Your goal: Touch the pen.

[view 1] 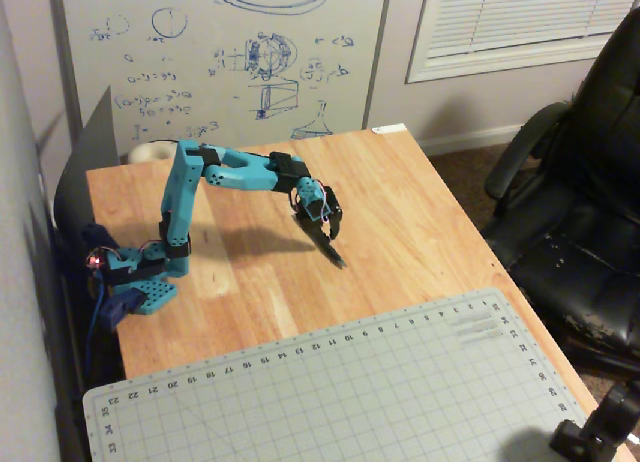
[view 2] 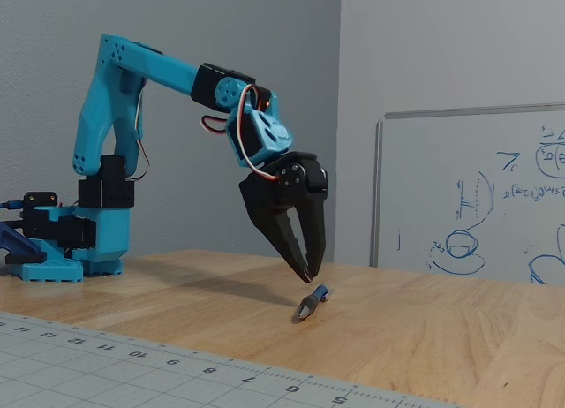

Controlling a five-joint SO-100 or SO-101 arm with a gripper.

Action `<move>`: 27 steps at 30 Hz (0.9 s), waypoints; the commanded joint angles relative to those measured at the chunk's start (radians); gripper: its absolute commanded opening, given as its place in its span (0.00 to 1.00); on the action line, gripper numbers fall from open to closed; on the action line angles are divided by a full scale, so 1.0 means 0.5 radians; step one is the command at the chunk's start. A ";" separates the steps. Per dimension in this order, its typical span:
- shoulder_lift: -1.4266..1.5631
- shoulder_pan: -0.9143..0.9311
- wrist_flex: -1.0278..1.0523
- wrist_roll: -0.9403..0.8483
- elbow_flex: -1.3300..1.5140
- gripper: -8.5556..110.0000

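- Left of my black two-finger gripper (view 2: 308, 276) lies bare wooden tabletop (view 1: 400, 197); my fingers are pressed together.
- The thin dark blue-black pen (view 2: 312, 302) lies just below and right of my fingertips, nearly touching.
- The grey cutting mat (view 1: 370, 392) carries ruler numbers; the whiteboard (view 1: 220, 52) scribbles are unreadable.
- Only the high fixed view shows the black office chair (view 1: 580, 202).

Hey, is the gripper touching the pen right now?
Apart. In the low side-on fixed view, the gripper tips hang just above the pen, with a sliver of table showing between them.
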 commanded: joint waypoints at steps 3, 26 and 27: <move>-0.021 0.025 -0.037 -0.018 -0.187 0.08; -0.067 0.031 -0.037 -0.018 -0.242 0.08; -0.071 0.031 -0.037 -0.018 -0.236 0.08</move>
